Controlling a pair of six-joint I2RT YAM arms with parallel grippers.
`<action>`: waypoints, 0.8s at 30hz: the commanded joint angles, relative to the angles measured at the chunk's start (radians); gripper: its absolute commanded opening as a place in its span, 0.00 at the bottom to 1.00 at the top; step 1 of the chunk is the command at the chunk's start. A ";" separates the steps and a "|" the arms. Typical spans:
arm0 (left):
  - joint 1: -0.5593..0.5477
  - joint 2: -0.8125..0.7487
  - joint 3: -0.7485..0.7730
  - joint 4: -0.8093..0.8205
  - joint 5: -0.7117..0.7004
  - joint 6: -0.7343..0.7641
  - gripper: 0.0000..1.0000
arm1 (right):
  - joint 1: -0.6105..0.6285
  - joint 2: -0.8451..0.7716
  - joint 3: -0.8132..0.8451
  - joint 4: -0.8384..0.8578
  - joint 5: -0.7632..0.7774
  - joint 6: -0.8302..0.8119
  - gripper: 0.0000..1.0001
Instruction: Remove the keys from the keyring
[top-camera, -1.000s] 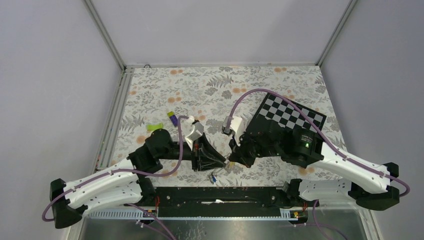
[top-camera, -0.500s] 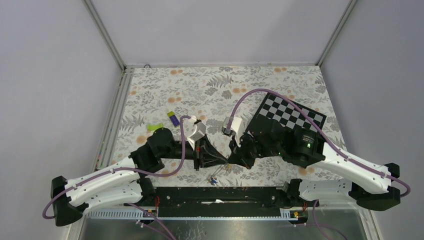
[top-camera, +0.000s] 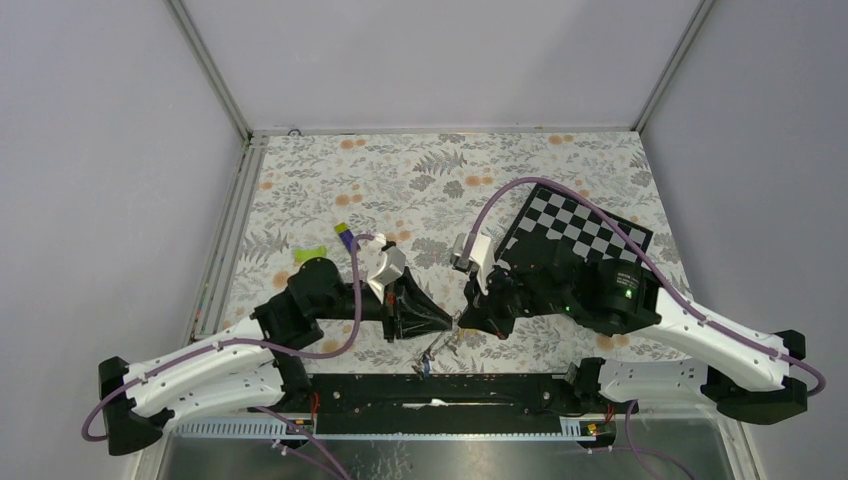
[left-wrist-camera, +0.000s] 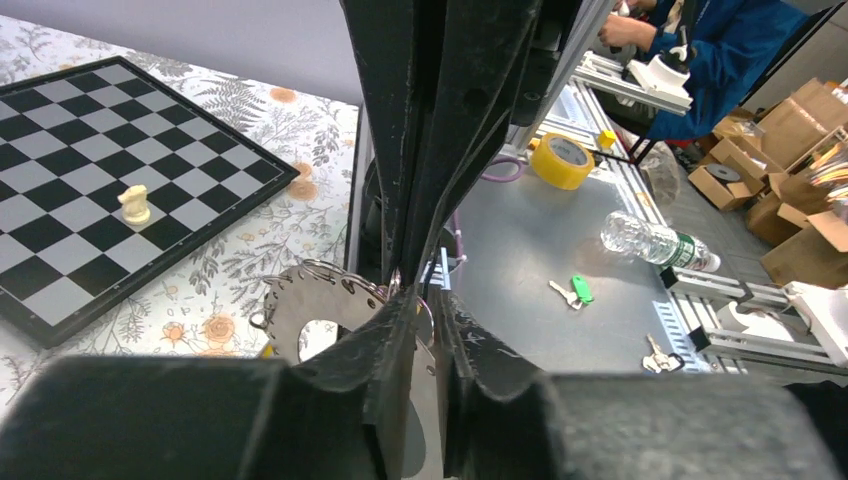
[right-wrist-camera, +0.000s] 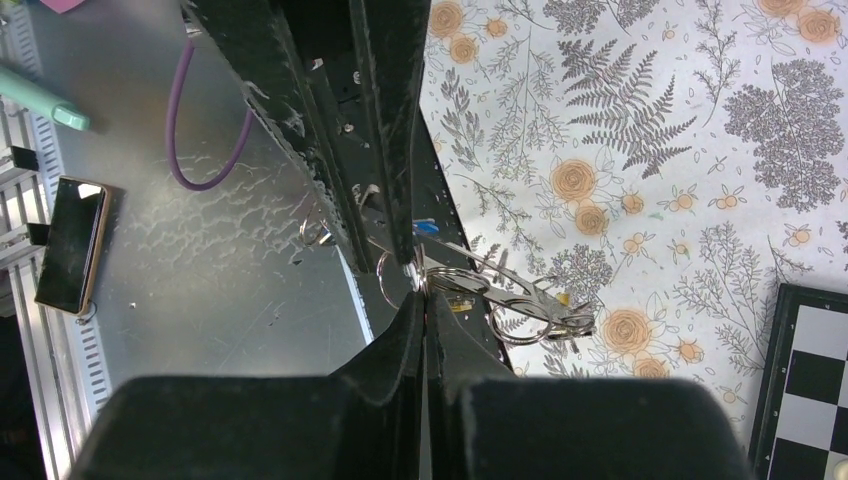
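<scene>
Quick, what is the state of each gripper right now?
Left gripper: slightly open at the keyring.
Right gripper: closed, pinching the bunch of keys.

You see the right gripper (right-wrist-camera: 422, 300) with its fingers pressed together, meeting the left gripper (right-wrist-camera: 405, 262) tip to tip. Just right of that point, the keys (right-wrist-camera: 530, 305) and thin silver rings (right-wrist-camera: 455, 280) cluster above the floral cloth (right-wrist-camera: 680, 150).

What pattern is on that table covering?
Grey ferns and orange flowers on the white table covering; clearest in the right wrist view.
</scene>
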 joint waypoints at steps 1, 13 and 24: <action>-0.002 -0.047 0.044 -0.007 -0.044 0.041 0.29 | 0.004 -0.034 0.030 0.056 -0.043 -0.004 0.00; -0.002 -0.029 0.061 -0.039 -0.042 0.045 0.55 | 0.003 -0.034 0.028 0.089 -0.096 -0.008 0.00; -0.002 0.015 0.071 -0.014 -0.011 0.029 0.31 | 0.004 -0.020 0.028 0.100 -0.090 -0.011 0.00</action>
